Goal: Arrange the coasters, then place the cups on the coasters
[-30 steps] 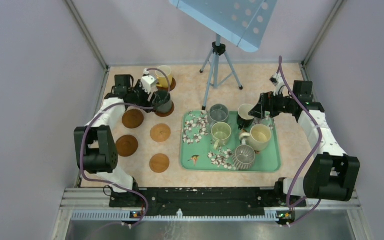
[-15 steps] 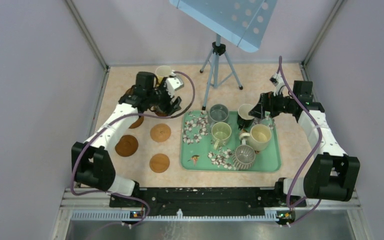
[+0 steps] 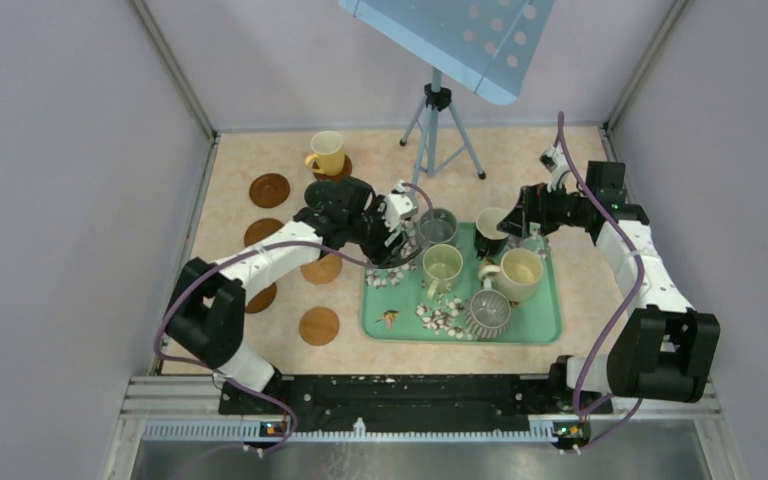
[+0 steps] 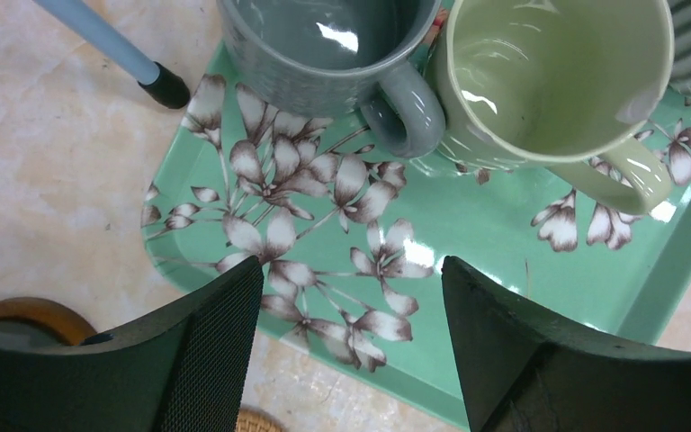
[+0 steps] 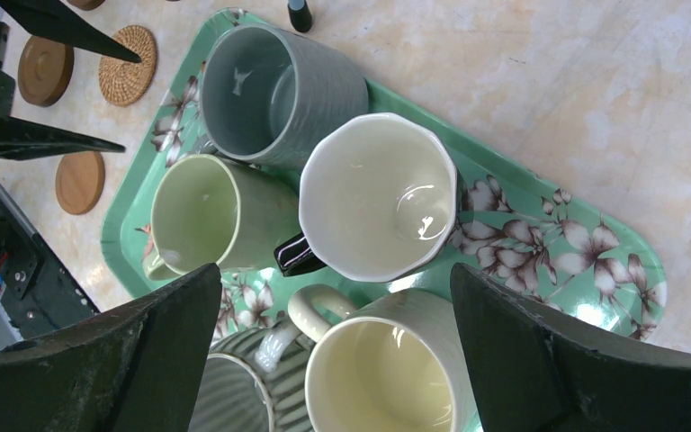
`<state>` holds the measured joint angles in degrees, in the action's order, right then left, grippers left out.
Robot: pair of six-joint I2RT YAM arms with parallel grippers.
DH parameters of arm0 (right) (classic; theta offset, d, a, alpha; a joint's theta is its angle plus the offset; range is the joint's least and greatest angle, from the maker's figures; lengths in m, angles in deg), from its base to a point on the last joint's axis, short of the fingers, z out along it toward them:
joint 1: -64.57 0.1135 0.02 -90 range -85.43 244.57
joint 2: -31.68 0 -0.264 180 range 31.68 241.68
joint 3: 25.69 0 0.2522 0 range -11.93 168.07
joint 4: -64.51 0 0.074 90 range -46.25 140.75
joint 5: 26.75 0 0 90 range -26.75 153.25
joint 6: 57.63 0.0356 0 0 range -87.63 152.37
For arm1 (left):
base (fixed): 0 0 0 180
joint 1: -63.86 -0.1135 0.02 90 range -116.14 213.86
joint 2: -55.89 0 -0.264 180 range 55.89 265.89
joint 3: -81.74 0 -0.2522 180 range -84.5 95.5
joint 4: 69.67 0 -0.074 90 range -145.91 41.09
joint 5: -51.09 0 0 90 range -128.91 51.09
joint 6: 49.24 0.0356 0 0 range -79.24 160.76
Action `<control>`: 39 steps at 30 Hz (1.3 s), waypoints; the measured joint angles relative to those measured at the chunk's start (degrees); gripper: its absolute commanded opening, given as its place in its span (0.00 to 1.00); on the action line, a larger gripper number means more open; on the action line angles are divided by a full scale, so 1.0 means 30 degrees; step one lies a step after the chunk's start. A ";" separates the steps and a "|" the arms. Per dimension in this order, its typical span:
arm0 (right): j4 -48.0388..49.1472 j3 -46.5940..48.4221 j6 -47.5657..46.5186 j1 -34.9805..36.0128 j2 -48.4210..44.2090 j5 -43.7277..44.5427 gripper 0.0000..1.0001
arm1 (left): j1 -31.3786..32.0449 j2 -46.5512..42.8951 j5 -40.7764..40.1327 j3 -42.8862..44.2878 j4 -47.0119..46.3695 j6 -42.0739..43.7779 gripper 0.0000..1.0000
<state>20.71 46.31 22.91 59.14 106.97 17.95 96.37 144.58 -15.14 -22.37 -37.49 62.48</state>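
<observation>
My left gripper point(image 4: 351, 270) is open and empty, hovering over the left rim of the green floral tray point(image 4: 468, 234), just short of the grey cup point(image 4: 324, 45) and the pale green cup point(image 4: 549, 72). My right gripper point(image 5: 337, 279) hangs wide open over the black cup with a white inside point(image 5: 378, 193); the cream cup point(image 5: 387, 378) and the ribbed grey cup point(image 5: 234, 396) sit below it. A yellow cup point(image 3: 327, 152) stands on a coaster at the back. Bare coasters point(image 3: 269, 190) point(image 3: 318, 326) lie on the left. My left arm hides the dark green cup.
A tripod point(image 3: 438, 120) stands behind the tray, one foot point(image 4: 164, 87) close to the tray's back left corner. A woven round mat point(image 5: 128, 65) lies left of the tray. Enclosure walls close both sides.
My left arm has swung right, from the dark green cup at the back left to the tray's left edge, jaws open throughout. The right arm has not moved.
</observation>
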 measured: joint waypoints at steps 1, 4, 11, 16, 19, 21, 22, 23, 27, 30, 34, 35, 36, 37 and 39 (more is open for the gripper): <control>0.0000 0.0000 0.0000 0.0000 -0.0007 0.0000 0.96 | 0.0226 0.0262 -0.0233 0.0000 -0.0233 -0.0197 0.79; 0.0000 0.0000 0.0000 0.0000 -0.0007 0.0000 0.96 | 0.0801 0.0918 -0.0765 0.0000 -0.0874 -0.0641 0.78; -0.0007 0.0000 0.0000 0.0000 0.0000 0.0000 0.96 | 0.1749 0.2142 -0.1348 0.0051 -0.1887 -0.1392 0.78; -0.0007 0.0000 -0.0007 0.0000 -0.0007 0.0000 0.96 | 0.2222 0.2994 -0.1610 0.0597 -0.2149 -0.1734 0.78; -0.0007 0.0000 -0.0007 0.0000 -0.0007 0.0000 0.96 | 0.2455 0.3621 -0.1872 0.1326 -0.2127 -0.1843 0.78; -0.0007 0.0000 -0.0007 0.0000 0.0000 0.0007 0.96 | 0.2565 0.3993 -0.2011 0.1734 -0.2127 -0.1923 0.77; -0.0007 0.0000 -0.0007 0.0000 -0.0007 0.0007 0.96 | 0.2601 0.4087 -0.2084 0.1836 -0.2142 -0.1982 0.77; -0.0007 0.0000 -0.0007 0.0000 0.0000 0.0007 0.96 | 0.2630 0.4211 -0.2164 0.1916 -0.2142 -0.2055 0.76; -0.0015 0.0000 -0.0015 0.0000 -0.0007 0.0007 0.96 | 0.2681 0.4422 -0.2586 0.2047 -0.2120 -0.2302 0.74; -0.0015 0.0000 -0.0015 0.0000 -0.0007 0.0007 0.96 | 0.2696 0.4422 -0.2965 0.2055 -0.2055 -0.2368 0.69; -0.0015 0.0000 -0.0022 0.0000 -0.0007 0.0015 0.96 | 0.2747 0.4393 -0.3548 0.2033 -0.1800 -0.2382 0.62; -0.0015 0.0000 -0.0022 0.0000 -0.0007 0.0007 0.96 | 0.2769 0.4350 -0.3701 0.2004 -0.1770 -0.2375 0.61; -0.0007 0.0000 -0.0029 0.0000 -0.0007 0.0015 0.96 | 0.2783 0.4291 -0.3854 0.1931 -0.1763 -0.2353 0.59; -0.0015 0.0000 -0.0044 0.0000 -0.0007 0.0007 0.96 | 0.2776 0.4204 -0.4065 0.1814 -0.1770 -0.2353 0.58; -0.0015 0.0000 -0.0080 0.0000 0.0000 0.0007 0.96 | 0.2681 0.4022 -0.4393 0.1647 -0.1749 -0.2361 0.57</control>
<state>20.66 46.31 22.67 59.14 106.97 17.97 104.42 156.64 -28.32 -17.43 -42.74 55.40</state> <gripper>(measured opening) 0.960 0.592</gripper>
